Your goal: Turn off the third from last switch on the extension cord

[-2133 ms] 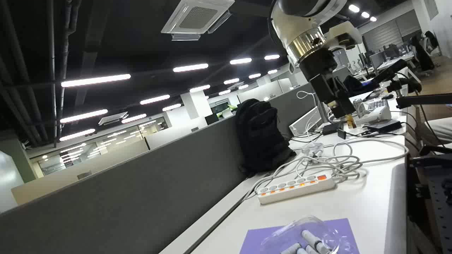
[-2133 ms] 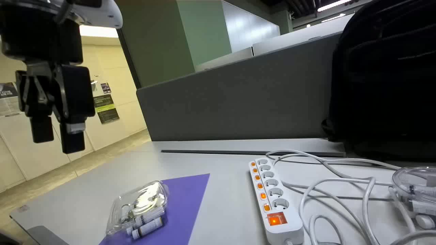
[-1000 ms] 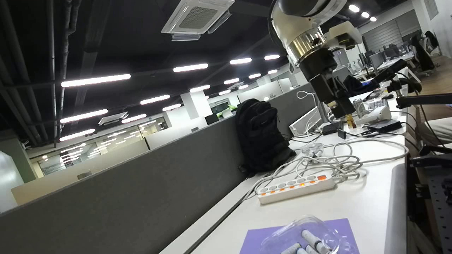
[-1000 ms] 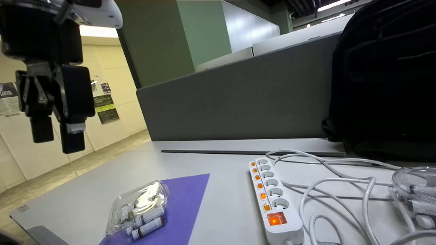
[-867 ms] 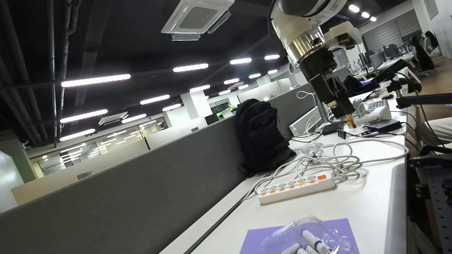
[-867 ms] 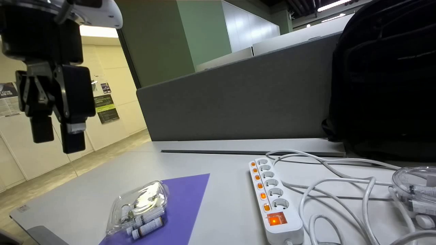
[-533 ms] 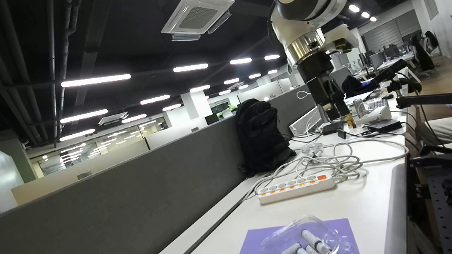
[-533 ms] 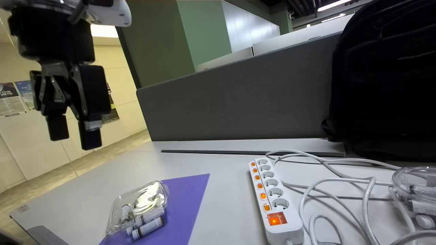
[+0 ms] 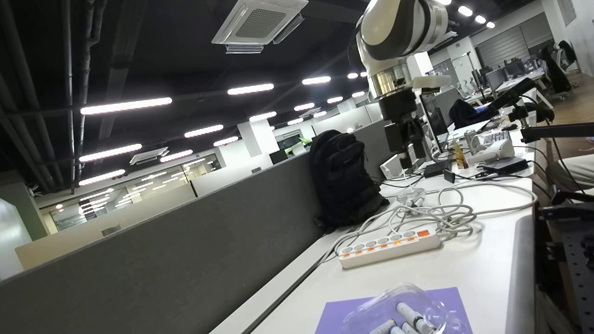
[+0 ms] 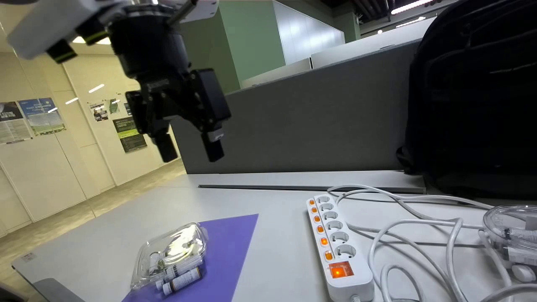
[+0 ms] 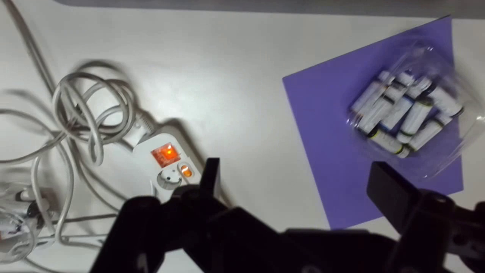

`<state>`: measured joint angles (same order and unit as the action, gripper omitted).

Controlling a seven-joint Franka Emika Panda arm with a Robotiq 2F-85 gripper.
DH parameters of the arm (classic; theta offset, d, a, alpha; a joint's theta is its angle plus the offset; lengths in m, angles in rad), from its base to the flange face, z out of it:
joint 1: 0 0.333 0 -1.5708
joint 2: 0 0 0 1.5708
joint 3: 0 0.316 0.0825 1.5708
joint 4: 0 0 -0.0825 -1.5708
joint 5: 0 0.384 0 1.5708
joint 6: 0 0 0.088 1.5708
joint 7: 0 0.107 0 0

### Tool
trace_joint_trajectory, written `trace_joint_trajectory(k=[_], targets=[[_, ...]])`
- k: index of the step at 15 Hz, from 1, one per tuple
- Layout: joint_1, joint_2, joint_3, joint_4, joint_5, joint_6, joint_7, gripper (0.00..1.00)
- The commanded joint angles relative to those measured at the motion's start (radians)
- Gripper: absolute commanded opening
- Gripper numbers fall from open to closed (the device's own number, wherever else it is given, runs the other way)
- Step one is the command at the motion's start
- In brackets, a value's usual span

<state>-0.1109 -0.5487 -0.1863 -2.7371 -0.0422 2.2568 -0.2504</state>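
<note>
The extension cord is a long white power strip lying on the table, seen in both exterior views (image 9: 392, 255) (image 10: 351, 283). A row of small orange switches (image 10: 320, 229) runs beside its sockets. The large red switch (image 10: 340, 269) at the cable end is lit. The small switch (image 10: 324, 241) second from it glows brighter than its neighbours. In the wrist view the strip's cable end (image 11: 147, 156) shows at left; the rest is hidden behind the gripper. My gripper (image 11: 299, 182) is open and empty, high above the table, in both exterior views (image 10: 191, 154) (image 9: 413, 157).
A purple sheet (image 10: 239, 235) bears a clear plastic box (image 10: 168, 251) with small vials. Loose white cables (image 10: 455, 243) and a clear round container (image 10: 514, 235) lie beside the strip. A black backpack (image 9: 343, 181) leans on the grey partition (image 9: 209, 250).
My gripper has swung toward the strip, moving right in one exterior view and left in the other, and has turned and tilted. It stays open. The strip and other things have not moved.
</note>
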Motion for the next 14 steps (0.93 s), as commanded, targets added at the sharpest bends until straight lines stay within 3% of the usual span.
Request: trace_joint_trajectory(k=[1,2,3,4,8,11,14], targets=[[-0.017,0.143,-0.024,0.074,-0.017,0.154,-0.022,1.0],[-0.018,0.179,-0.032,0.091,-0.009,0.185,-0.026,1.0],[-0.009,0.219,-0.05,0.114,0.017,0.205,-0.046,0.75],[-0.003,0.255,-0.064,0.135,0.04,0.22,-0.062,0.73],[0.004,0.402,-0.104,0.246,0.161,0.222,-0.133,0.45],[-0.004,0.503,-0.11,0.339,0.29,0.17,-0.217,0.25],[-0.032,0.599,-0.091,0.444,0.433,0.039,-0.33,0.05]])
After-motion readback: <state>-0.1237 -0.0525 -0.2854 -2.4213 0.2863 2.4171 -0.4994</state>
